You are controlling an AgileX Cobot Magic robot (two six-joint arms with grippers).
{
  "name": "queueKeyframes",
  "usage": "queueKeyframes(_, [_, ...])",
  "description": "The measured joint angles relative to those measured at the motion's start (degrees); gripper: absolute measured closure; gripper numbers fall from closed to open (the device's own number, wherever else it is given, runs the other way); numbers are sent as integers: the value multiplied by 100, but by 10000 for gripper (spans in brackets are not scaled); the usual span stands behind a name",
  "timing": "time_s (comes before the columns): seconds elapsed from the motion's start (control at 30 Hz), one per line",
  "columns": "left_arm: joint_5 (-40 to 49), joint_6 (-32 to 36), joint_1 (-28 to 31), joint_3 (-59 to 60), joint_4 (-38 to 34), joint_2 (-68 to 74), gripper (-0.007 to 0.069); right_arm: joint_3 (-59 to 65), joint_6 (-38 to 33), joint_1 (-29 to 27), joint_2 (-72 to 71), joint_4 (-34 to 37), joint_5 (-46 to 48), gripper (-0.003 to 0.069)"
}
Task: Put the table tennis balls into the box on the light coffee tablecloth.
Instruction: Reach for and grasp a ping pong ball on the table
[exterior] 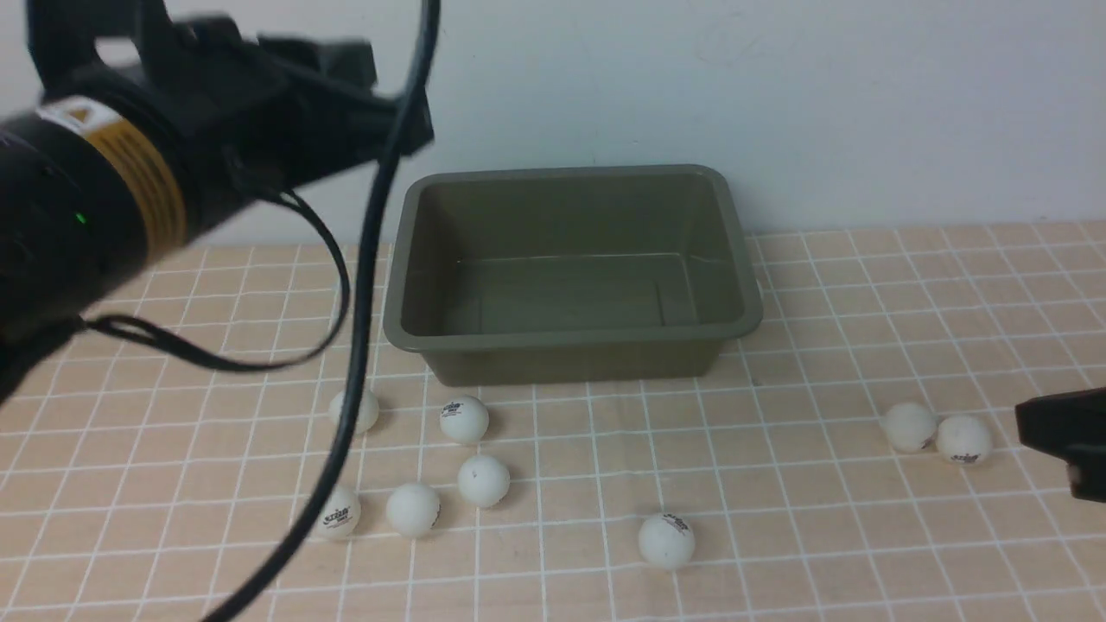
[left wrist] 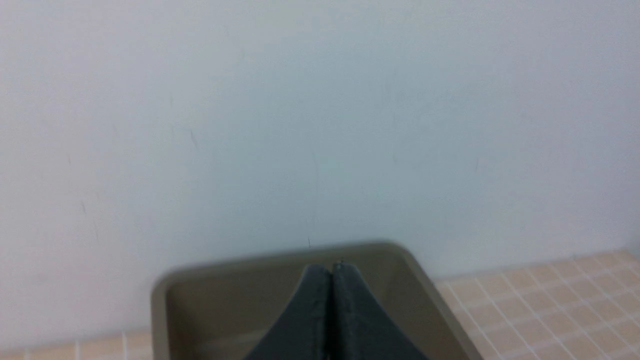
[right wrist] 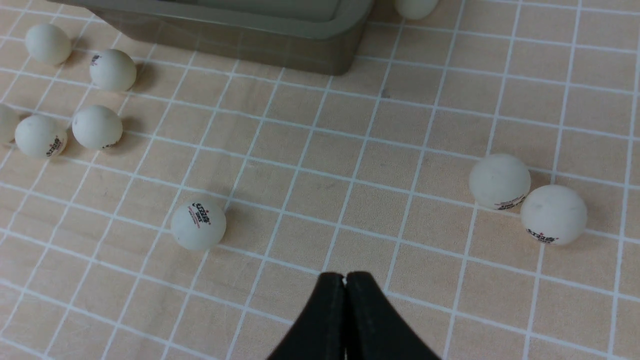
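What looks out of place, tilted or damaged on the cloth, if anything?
Nothing stands out. The box stands upright and empty on the tablecloth, which lies flat. The table tennis balls lie scattered on the cloth, mostly in front of the box, none visibly damaged.

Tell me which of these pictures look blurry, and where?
Front view: the near left arm is soft, the box clear. Left wrist view: box rim and left tool smeared. Right wrist view: sharpest; a ball shows its logo crisply, shadows soft.
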Motion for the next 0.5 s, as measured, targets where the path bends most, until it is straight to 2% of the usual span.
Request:
queueKeyframes(0.1, [1279, 3, 0, -498, 731, -8, 693, 0, 0, 0, 6, 0, 0, 674])
queueKeyframes(0.13, [1611, 31, 0, -562, 780, -8, 693, 0, 0, 0, 6, 0, 0, 674])
queueKeyframes(0.23, [3321, 627, 35, -821, 662, -10, 693, 0, 0, 0, 6, 0, 0, 674])
queueKeyframes(0.27, [4025, 1222, 95, -909, 351, -15, 693, 0, 0, 0, 6, 0, 0, 674])
queueKeyframes(0.3, [4235, 1312, 107, -936, 296, -15, 693, 0, 0, 0, 6, 0, 0, 674])
queueKeyframes(0.33, [4828, 1975, 224, -1014, -199, -20, 693, 0, 0, 0, 6, 0, 0, 674])
queueKeyframes(0.5, [5373, 4153, 435, -1158, -2642, -32, 693, 0, 0, 0, 6, 0, 0, 674])
